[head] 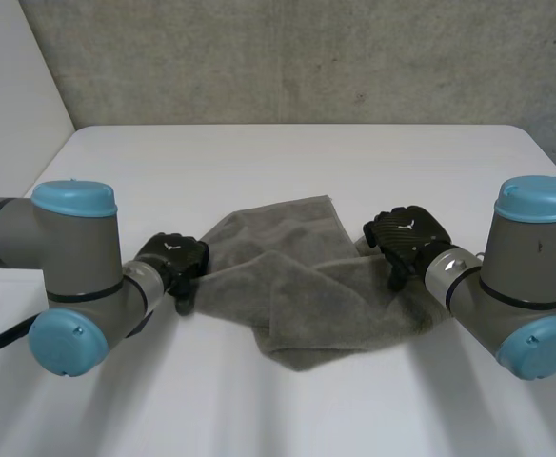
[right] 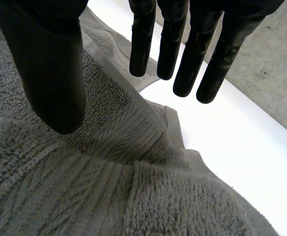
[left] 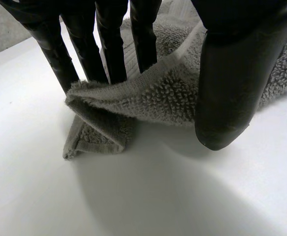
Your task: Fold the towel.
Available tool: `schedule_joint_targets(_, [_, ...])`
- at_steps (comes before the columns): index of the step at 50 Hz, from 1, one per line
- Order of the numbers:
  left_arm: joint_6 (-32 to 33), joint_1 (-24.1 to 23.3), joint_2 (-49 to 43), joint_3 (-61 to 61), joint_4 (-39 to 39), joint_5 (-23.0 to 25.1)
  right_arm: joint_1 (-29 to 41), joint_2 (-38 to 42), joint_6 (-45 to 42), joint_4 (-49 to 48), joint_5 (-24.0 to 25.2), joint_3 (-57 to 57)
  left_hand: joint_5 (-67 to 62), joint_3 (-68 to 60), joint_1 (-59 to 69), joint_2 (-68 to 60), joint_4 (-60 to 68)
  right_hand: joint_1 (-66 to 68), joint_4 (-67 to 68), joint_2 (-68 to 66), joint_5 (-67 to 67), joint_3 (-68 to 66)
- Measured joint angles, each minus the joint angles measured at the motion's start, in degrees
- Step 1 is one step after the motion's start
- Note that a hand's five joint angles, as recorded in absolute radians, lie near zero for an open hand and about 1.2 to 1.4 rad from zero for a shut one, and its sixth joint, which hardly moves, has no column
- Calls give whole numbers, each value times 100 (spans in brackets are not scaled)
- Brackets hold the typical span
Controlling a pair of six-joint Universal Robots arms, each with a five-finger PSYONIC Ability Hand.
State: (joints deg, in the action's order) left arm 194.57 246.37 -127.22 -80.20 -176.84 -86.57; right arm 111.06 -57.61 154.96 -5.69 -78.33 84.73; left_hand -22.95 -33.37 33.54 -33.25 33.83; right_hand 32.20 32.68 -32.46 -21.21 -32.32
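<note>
A grey towel [head: 297, 286] lies crumpled and partly folded over itself in the middle of the white table [head: 287, 157]. My left hand [head: 175, 257] is at the towel's left edge. In the left wrist view the towel [left: 158, 93] has its edge raised off the table, pinched between the straight fingers [left: 111, 49] behind it and the thumb [left: 227, 88] in front; a corner hangs down below. My right hand [head: 407, 236] hovers over the towel's right edge. There its thumb [right: 50, 73] and straight fingers [right: 143, 44] stand apart above the towel [right: 84, 187], holding nothing.
The table's far edge meets a grey wall [head: 307, 57]. Both arms' elbows, with light-blue caps [head: 73, 200], stand near the front corners. Bare white table surrounds the towel on all sides.
</note>
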Motion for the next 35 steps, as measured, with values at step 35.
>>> schedule_joint_targets(35, [146,-149,-97,104,47,28,-30,426,297,276,615,-362,-4178,-4166,3916,-4161,4191,4227,4056,-4102,-4336,-4019])
